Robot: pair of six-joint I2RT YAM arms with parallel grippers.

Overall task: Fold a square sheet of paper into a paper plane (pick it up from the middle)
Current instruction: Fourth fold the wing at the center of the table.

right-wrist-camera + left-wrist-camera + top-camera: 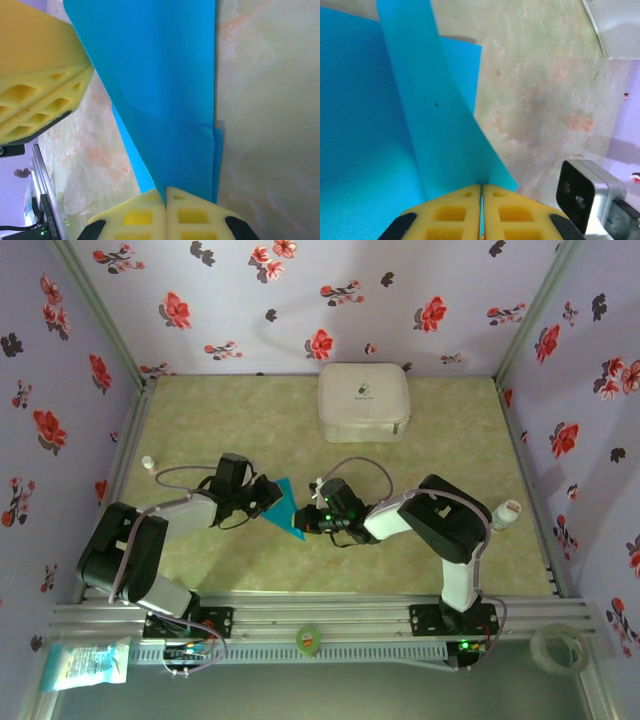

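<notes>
Soft even overhead light, faint shadows, wrist views blurred up close

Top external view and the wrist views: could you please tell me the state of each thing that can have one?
blue paper, partly folded, pinched from both sides.
left claw, shut on the blue paper.
right claw, shut on the blue paper.
white zip case, closed, lying flat.

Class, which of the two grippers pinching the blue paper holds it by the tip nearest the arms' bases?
The right gripper: it pinches the paper at that near tip, while the left gripper holds its left edge, farther back.
</notes>
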